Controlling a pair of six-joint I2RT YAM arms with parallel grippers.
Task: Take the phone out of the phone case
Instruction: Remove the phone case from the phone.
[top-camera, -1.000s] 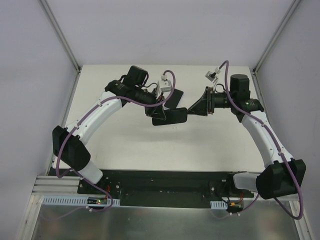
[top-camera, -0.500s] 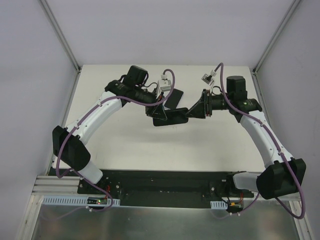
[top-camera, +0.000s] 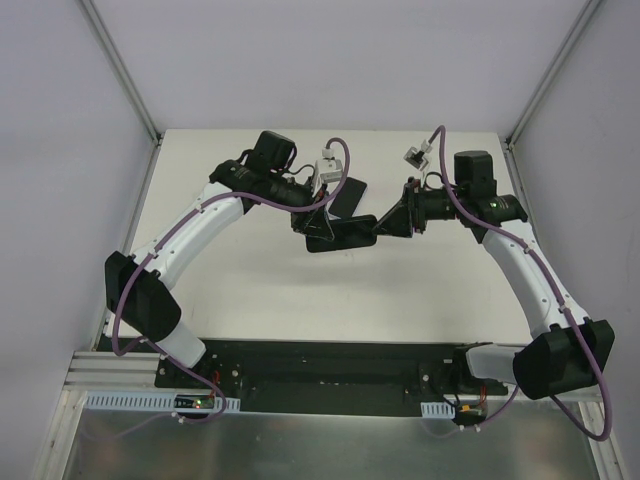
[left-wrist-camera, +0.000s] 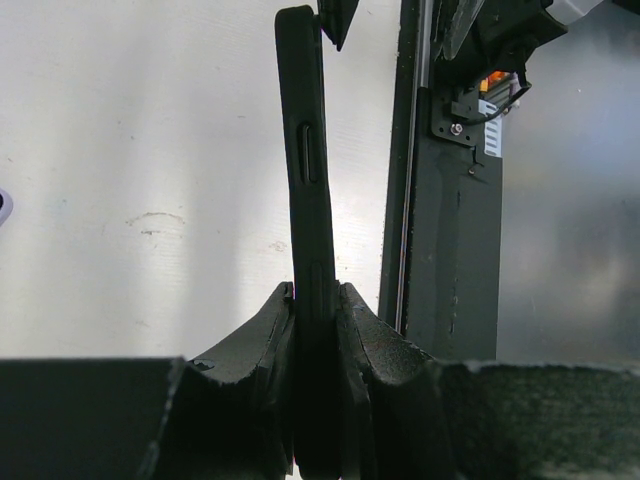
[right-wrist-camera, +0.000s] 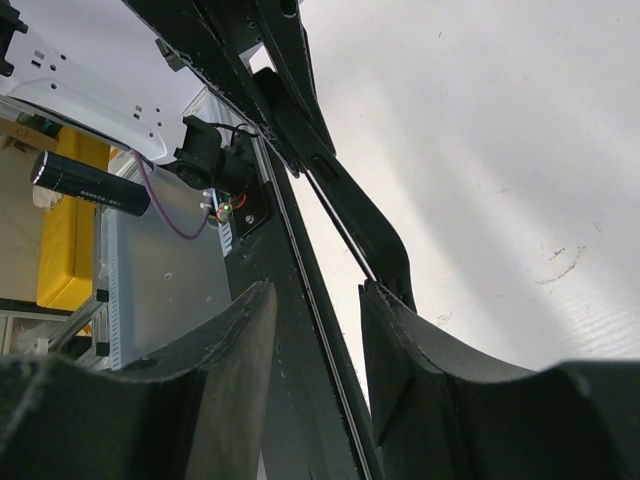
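Left wrist shows left jaws clenched on the edge-on phone case (left-wrist-camera: 308, 200); right jaws' hold unclear.

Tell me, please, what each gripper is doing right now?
Left gripper: shut on the phone case, clamping its edge.
Right gripper: open, fingers apart at the phone case's end, no grip visible.
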